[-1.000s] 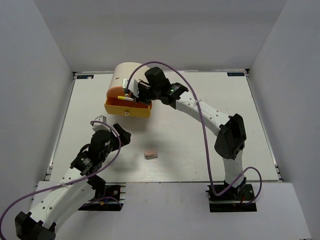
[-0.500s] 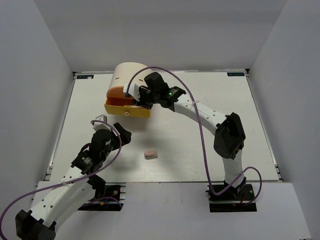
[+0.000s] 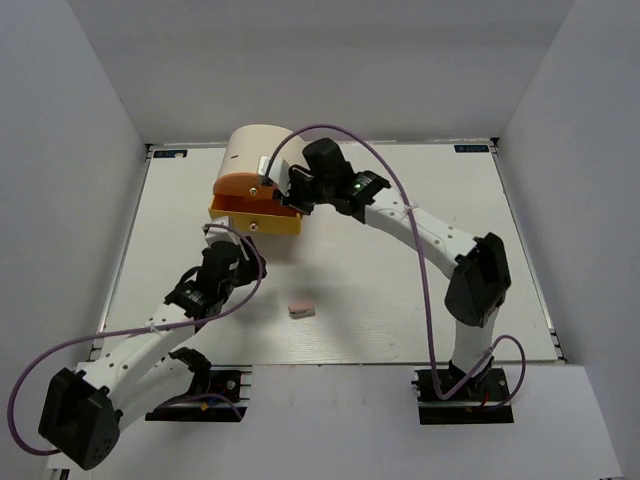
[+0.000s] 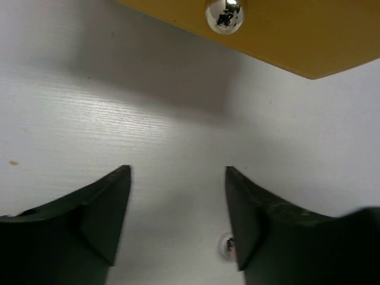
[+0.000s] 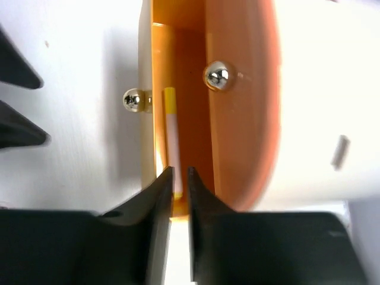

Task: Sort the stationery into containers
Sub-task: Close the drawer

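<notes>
The cream chest (image 3: 255, 150) stands at the back left, with its orange drawer (image 3: 243, 185) in and its yellow drawer (image 3: 255, 215) pulled partly out. In the right wrist view a white pen with a yellow tip (image 5: 172, 139) lies inside the yellow drawer (image 5: 155, 71). My right gripper (image 3: 291, 196) (image 5: 179, 173) is slightly open, its tips at the drawer's right end just above the pen's near end. My left gripper (image 3: 236, 246) (image 4: 178, 172) is open and empty, just in front of the yellow drawer's knob (image 4: 224, 14). A pinkish eraser (image 3: 300, 309) lies on the table.
The white table (image 3: 400, 280) has grey walls on three sides. The orange drawer's knob (image 5: 218, 76) and the yellow drawer's knob (image 5: 134, 101) show in the right wrist view. My left arm's dark fingers (image 5: 18, 101) show at that view's left edge.
My left gripper has moved forward to just in front of the yellow drawer. The yellow drawer has stayed partly out, and my right gripper has shifted slightly at its right end.
</notes>
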Motion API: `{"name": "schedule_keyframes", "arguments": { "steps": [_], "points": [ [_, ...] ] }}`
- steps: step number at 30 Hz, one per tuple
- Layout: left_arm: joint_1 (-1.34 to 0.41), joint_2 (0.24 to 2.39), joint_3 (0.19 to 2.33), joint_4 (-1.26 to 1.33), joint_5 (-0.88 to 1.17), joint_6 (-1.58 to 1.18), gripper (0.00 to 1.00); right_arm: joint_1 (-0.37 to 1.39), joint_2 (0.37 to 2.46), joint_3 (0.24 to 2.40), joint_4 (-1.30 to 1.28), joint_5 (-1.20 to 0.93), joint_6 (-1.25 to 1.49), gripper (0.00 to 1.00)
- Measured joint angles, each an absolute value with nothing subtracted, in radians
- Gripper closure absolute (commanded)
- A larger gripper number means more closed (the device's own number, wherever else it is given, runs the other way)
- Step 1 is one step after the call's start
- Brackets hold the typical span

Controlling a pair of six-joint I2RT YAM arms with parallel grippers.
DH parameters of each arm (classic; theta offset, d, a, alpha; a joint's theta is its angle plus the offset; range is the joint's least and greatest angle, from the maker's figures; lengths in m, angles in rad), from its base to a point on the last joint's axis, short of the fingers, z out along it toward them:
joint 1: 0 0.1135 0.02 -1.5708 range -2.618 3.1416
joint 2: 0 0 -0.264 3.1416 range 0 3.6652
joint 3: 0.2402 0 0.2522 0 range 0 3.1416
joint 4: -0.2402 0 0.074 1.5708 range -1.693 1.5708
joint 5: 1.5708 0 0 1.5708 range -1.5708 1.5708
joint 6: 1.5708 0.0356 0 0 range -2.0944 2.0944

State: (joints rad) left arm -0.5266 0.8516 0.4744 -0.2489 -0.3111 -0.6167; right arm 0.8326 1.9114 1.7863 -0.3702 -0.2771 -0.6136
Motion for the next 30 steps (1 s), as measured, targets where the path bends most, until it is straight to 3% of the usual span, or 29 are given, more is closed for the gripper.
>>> {"name": "schedule_keyframes", "arguments": {
  "steps": [1, 4, 5, 6, 7, 8, 11, 14, 22, 30],
  "points": [
    [-0.527, 0.879, 0.490, -0.246, -0.315, -0.604, 0.20, 0.826, 1.884, 1.773, -0.374, -0.282, -0.601, 0.65],
    [-0.525, 0.968, 0.555, -0.234, -0.327, -0.579, 0.19, 0.791, 1.790, 1.713, -0.371, -0.288, -0.575, 0.61],
    [-0.525, 0.995, 0.575, -0.225, -0.330, -0.570, 0.23, 0.773, 1.754, 1.686, -0.371, -0.287, -0.568, 0.65],
    [-0.525, 1.015, 0.590, -0.216, -0.333, -0.564, 0.34, 0.754, 1.721, 1.660, -0.367, -0.283, -0.560, 0.71],
    [-0.525, 1.031, 0.601, -0.202, -0.334, -0.559, 0.39, 0.737, 1.693, 1.634, -0.364, -0.282, -0.554, 0.83],
    [-0.525, 1.046, 0.609, -0.191, -0.337, -0.553, 0.43, 0.715, 1.664, 1.605, -0.364, -0.281, -0.544, 0.89],
    [-0.525, 1.082, 0.624, -0.170, -0.347, -0.540, 0.49, 0.655, 1.602, 1.517, -0.358, -0.276, -0.515, 0.96],
    [-0.525, 1.123, 0.653, -0.161, -0.359, -0.535, 0.49, 0.604, 1.579, 1.439, -0.358, -0.275, -0.495, 0.96],
    [-0.525, 1.177, 0.713, -0.128, -0.390, -0.512, 0.37, 0.527, 1.573, 1.329, -0.365, -0.291, -0.471, 0.93],
    [-0.522, 1.243, 0.730, -0.081, -0.429, -0.504, 0.36, 0.485, 1.527, 1.308, -0.364, -0.319, -0.455, 0.88]
  ]
}}
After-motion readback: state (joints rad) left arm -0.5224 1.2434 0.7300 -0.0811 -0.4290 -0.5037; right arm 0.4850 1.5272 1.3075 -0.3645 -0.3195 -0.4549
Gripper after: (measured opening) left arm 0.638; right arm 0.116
